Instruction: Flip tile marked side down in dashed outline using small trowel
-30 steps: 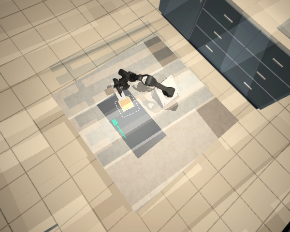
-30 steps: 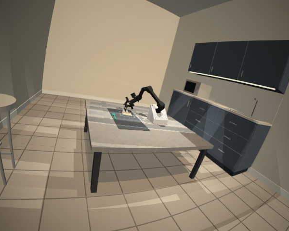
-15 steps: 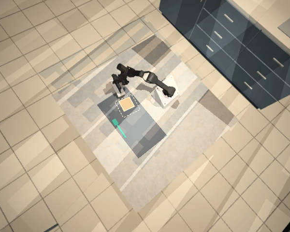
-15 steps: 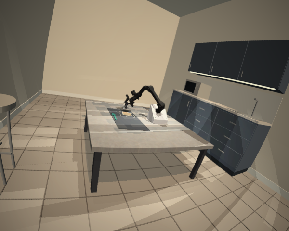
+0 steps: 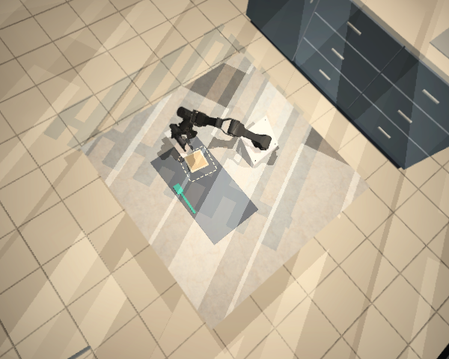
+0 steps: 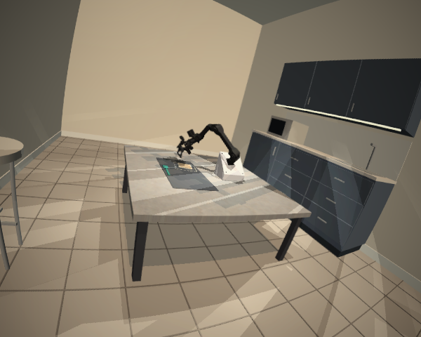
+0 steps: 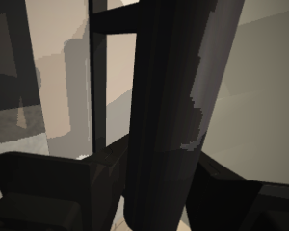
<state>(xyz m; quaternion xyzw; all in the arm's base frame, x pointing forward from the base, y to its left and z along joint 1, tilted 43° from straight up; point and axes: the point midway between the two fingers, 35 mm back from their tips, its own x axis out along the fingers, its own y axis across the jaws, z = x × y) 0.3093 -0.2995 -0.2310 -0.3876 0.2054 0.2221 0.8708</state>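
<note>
Jaws empty, though a dark cylinder (image 7: 169, 120) is in sight: in the wrist view it stands upright between the two black fingers, filling the gap, and what it belongs to cannot be told

Largest thing in the room is the grey-topped table (image 6: 203, 206), with a run of dark drawer cabinets (image 5: 371, 77) along the wall beside it. On the table top lies a dark grey mat (image 5: 224, 209). The black arm (image 5: 217, 123) rises from a white base (image 5: 265, 127) just beside the mat and reaches across to the mat's far end, where the gripper (image 5: 182, 143) hangs just beside one corner of the dashed outline (image 5: 203, 172).

Inside that outline lies the tan tile (image 5: 197, 160), flat, near the side closest to the arm; any marking on it is too small to make out. The green trowel (image 5: 184, 197) lies flat on the mat, apart from the gripper and just outside the outline, its blade end pointing toward the mat's edge and its handle running toward the middle of the mat
</note>
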